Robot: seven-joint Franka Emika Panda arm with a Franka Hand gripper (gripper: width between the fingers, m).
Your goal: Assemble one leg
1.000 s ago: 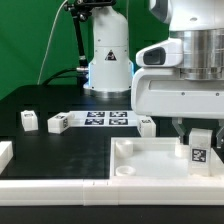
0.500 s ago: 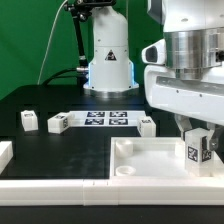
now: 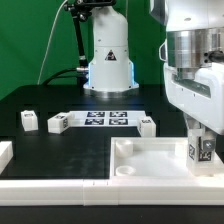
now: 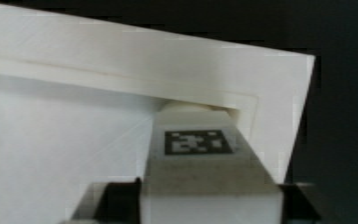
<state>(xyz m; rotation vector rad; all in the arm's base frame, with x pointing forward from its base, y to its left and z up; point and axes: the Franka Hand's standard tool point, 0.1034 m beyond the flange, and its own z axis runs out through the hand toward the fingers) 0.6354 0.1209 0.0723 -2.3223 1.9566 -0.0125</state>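
Leg (image 3: 199,150) gripped in the jaws, tag face outward, standing in the tray's (image 3: 150,160) corner on the exterior view's right. Gripper (image 3: 200,140) clenched on it, fingers either side. Wrist view: leg (image 4: 197,165) points at the tray corner (image 4: 208,100), small opening just ahead of its tip. Judgement: leg looks slightly tilted, so risk is it jams against the rim or cross-seats instead of going in square. Pushing down misaligned could shift the tray on the tabletop (image 3: 60,145) or twist the leg in the grip. 3 other small parts (image 3: 29,120) sit well apart near the marker board (image 3: 105,119), no collision concern.
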